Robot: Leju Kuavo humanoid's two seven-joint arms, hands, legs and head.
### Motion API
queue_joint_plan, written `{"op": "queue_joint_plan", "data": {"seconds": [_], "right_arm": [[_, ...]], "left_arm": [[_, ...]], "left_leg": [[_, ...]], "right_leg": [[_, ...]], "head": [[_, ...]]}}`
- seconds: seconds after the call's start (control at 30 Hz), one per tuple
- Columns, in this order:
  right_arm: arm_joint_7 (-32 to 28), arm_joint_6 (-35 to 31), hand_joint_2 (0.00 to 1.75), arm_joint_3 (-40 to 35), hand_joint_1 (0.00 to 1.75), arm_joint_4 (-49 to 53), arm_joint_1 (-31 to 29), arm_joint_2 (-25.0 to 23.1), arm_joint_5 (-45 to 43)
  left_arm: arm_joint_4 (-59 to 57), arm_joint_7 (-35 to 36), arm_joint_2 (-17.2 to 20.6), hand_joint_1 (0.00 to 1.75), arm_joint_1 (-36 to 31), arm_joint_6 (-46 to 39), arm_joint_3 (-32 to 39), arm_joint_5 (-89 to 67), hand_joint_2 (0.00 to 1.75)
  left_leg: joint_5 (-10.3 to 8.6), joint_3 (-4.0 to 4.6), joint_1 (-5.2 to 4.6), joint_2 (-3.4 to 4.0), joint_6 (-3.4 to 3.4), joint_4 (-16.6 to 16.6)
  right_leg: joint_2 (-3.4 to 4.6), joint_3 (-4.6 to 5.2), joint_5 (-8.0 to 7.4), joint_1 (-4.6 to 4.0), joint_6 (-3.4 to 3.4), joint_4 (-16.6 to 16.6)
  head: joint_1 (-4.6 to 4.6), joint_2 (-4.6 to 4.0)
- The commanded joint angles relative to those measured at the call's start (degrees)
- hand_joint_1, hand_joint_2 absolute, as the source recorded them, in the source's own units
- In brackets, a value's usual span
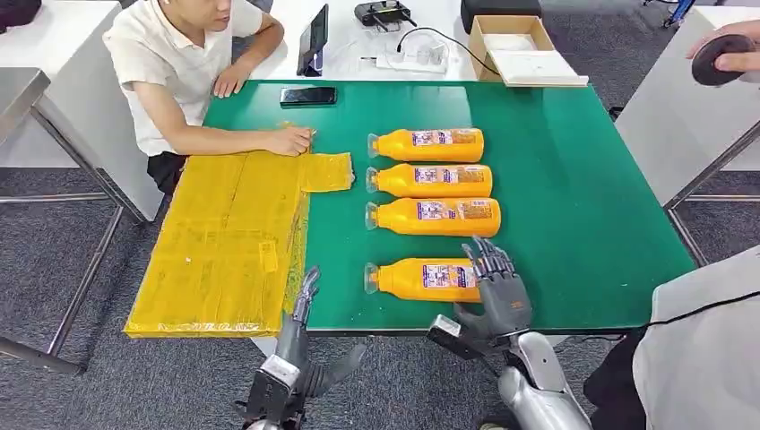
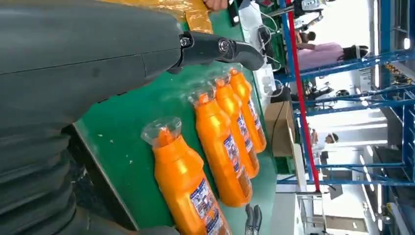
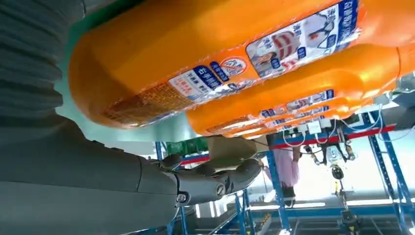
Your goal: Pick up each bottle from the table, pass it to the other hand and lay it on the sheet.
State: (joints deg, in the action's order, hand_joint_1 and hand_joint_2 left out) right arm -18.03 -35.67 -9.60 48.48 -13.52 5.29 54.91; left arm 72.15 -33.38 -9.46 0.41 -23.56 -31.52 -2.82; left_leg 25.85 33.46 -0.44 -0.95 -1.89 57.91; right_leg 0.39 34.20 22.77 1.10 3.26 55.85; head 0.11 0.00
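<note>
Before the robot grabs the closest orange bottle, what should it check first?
1. Nearest orange plastic bottle lies flat on the green table, apart from the other three orange bottles: ok.
2. Right robot hand is at that bottle's base end with fingers spread: ok. Whether it touches the bottle: cannot tell.
3. Left robot hand holds nothing and is at the table's near edge, ready to receive: ok.
4. Yellow plastic sheet is spread out with bare room for a bottle: ok.
5. Seated person's hand rests on the sheet's far edge: not ok, stay wary.
</note>
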Motion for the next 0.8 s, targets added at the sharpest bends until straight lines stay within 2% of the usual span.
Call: {"op": "queue_joint_plan", "data": {"seconds": [0.03, 0.53, 0.6, 0.8], "right_arm": [[-1.20, 5.35, 1.75, -1.23, 0.00, -8.57, -4.86, -2.04, -7.13], [-0.98, 6.40, 1.75, -1.61, 0.00, -10.42, -5.87, -2.10, -7.26], [-0.15, 6.58, 1.75, -2.18, 0.00, -12.19, -6.65, -2.21, -6.64], [8.16, 7.48, 1.75, -5.76, 0.00, -17.86, -9.51, -1.40, -0.50]], "left_arm": [[-3.28, 0.64, 1.13, 0.00, -1.94, 0.40, -1.61, 0.00, 1.75], [-3.42, 0.77, 1.06, 0.00, -2.15, 0.60, -1.66, -0.01, 1.75], [-3.58, 1.11, 1.00, 0.00, -2.32, 0.91, -1.72, 0.03, 1.75], [-2.43, 2.44, 1.25, 0.00, -1.84, 1.25, -1.61, -0.50, 1.75]], "left_leg": [[0.08, -0.22, 0.06, 0.22, 0.15, -0.05], [0.03, -0.12, 0.03, 0.11, 0.08, -0.04], [0.02, -0.12, 0.03, 0.12, 0.09, -0.05], [0.03, -0.18, 0.03, 0.16, 0.10, -0.05]], "right_leg": [[0.11, -0.16, 0.03, -0.07, -0.16, -0.04], [0.05, -0.08, 0.01, -0.03, -0.09, -0.02], [0.05, -0.08, 0.00, -0.04, -0.10, -0.04], [0.07, -0.11, 0.00, -0.05, -0.11, -0.04]], "head": [[0.00, 0.00], [0.00, -0.02], [0.00, 0.00], [0.00, -0.02]]}}
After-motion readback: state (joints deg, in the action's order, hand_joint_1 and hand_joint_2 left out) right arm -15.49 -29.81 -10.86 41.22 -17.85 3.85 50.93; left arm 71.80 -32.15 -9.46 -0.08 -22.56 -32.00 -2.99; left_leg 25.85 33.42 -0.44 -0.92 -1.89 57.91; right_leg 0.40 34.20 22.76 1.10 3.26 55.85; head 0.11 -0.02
